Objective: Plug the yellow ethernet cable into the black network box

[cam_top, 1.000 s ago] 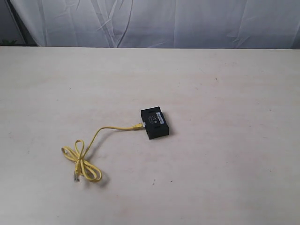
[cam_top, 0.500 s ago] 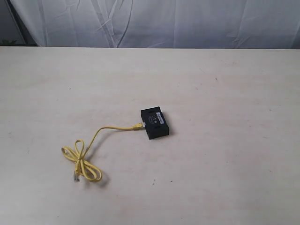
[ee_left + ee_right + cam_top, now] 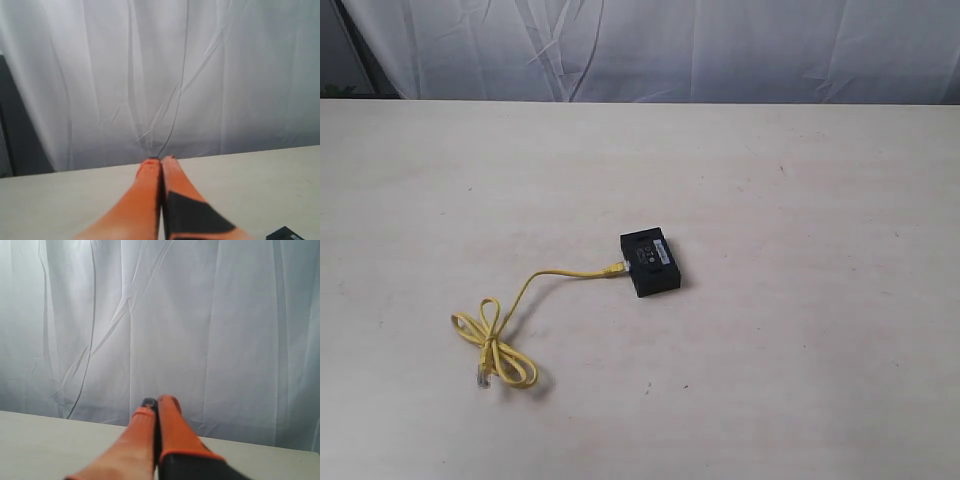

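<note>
Against the flat black box point(image 3: 649, 264) ends thin, looped yellow cable point(image 3: 570, 272).

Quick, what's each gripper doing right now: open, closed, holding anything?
Left gripper: closed, holding nothing.
Right gripper: closed, holding nothing.

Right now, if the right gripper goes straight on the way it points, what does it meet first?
Probably the wrinkled white fabric curtain. The shut orange right gripper points across the pale table toward it; nothing shows between, though depth is unclear.
</note>
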`<state>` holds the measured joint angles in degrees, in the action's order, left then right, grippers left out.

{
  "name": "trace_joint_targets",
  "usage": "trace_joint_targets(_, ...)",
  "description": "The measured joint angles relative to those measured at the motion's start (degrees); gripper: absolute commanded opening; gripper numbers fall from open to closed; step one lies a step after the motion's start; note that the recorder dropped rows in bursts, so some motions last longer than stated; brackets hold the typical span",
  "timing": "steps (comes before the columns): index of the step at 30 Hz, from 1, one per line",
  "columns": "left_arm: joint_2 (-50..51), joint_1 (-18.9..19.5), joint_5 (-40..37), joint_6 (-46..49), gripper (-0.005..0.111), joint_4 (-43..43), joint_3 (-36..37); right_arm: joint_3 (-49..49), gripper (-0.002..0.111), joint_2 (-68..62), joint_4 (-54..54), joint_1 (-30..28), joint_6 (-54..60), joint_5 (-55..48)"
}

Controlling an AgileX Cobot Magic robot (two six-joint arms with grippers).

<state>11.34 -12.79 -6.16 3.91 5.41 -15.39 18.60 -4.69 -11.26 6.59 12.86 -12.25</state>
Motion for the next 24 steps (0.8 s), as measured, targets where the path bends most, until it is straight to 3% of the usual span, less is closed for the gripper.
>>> trace_joint_targets(12, -5.9, 10.6, -3.0, -3.0, 0.000, 0.1, 7.2, 0.0, -0.001, 0.0, 0.0, 0.0, 0.0, 0.0)
trace_joint_targets(24, -10.7, 13.3, -3.5, -3.5, 0.000, -0.2, 15.1, 0.0, -0.001, 0.0, 0.0, 0.0, 0.0, 0.0)
